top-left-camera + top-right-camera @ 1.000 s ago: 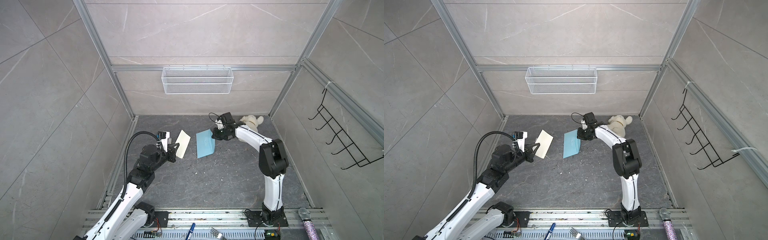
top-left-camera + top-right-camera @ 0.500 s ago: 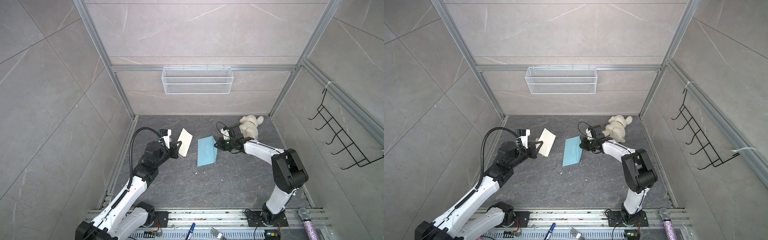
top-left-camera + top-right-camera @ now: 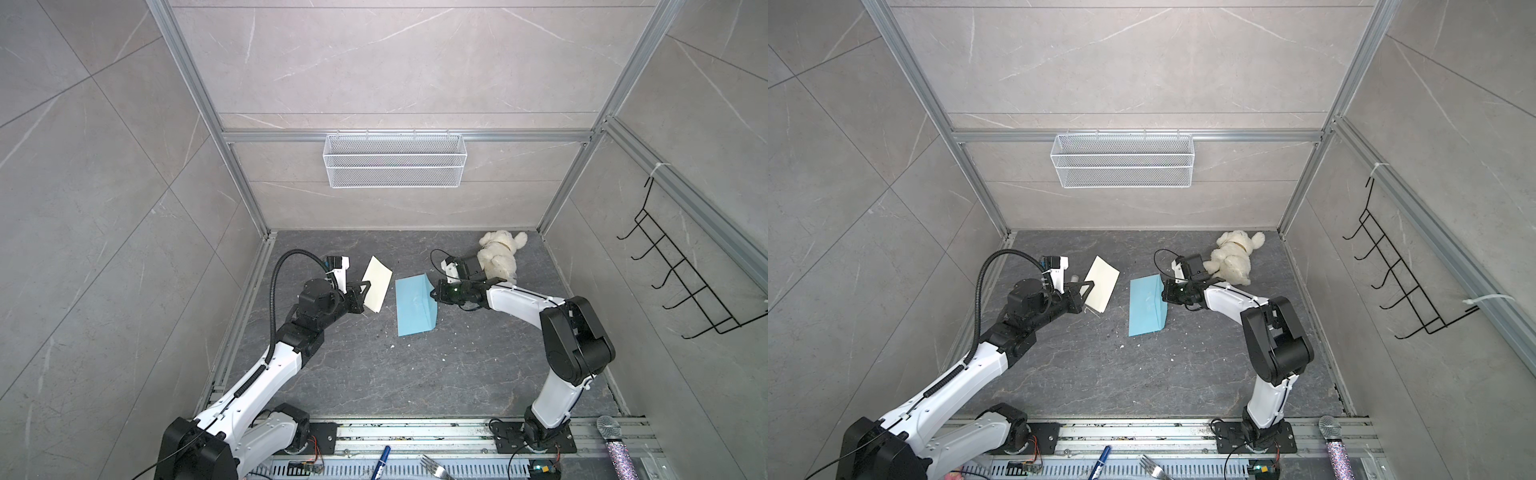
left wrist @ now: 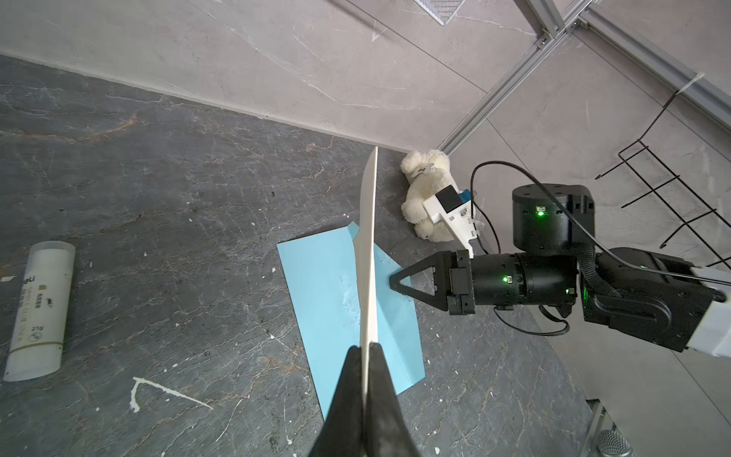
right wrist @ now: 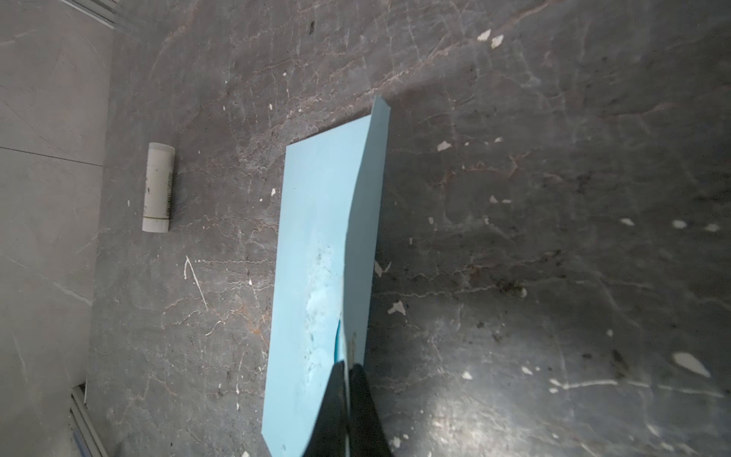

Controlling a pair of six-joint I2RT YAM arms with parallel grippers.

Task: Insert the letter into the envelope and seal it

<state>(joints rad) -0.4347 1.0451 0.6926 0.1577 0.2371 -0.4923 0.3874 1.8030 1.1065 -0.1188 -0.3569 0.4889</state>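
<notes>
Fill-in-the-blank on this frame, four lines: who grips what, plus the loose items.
The left gripper is shut on the ____.
The right gripper pinches the flap of the light ____ envelope.
The white plush toy lies nearest the ____ gripper.
The glue stick lies on its ____ on the table.
Missing words: letter; blue; right; side.

plush toy (image 3: 498, 255), glue stick (image 4: 37, 312)
</notes>
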